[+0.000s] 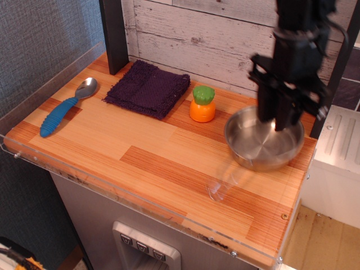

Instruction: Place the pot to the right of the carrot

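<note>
The pot (260, 151), a shallow shiny steel pan, lies flat on the wooden table (140, 160) at the right, just right of the carrot (202, 104). Its wire handle (224, 181) points toward the front edge and is motion-blurred. The carrot is orange with a green top and stands upright, a small gap from the pot. My gripper (278, 121) hangs over the pot's far rim. Its fingers stand apart and hold nothing.
A folded dark purple cloth (147, 87) lies left of the carrot. A blue-handled metal spoon (62, 109) lies at the far left. A black post (114, 34) stands at the back left. A clear lip runs along the table's edges, and a white unit (337, 163) stands off the right edge.
</note>
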Controlling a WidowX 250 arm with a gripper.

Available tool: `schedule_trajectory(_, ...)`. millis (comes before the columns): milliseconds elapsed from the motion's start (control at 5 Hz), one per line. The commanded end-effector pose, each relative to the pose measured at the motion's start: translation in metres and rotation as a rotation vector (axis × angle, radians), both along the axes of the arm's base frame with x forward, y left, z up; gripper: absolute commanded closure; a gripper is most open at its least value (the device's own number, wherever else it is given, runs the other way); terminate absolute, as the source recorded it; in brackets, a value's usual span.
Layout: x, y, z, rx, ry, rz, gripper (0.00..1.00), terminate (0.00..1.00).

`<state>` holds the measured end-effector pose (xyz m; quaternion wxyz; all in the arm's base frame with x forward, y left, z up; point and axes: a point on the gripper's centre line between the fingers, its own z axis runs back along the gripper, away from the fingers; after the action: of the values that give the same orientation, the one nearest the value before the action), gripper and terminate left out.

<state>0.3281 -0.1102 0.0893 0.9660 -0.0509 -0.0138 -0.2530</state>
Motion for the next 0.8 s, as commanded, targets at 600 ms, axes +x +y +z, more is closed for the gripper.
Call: schedule_trajectory(600, -0.066, 0.127, 0.074, 0.085, -0.062, 0.375, 0.00, 0.00)
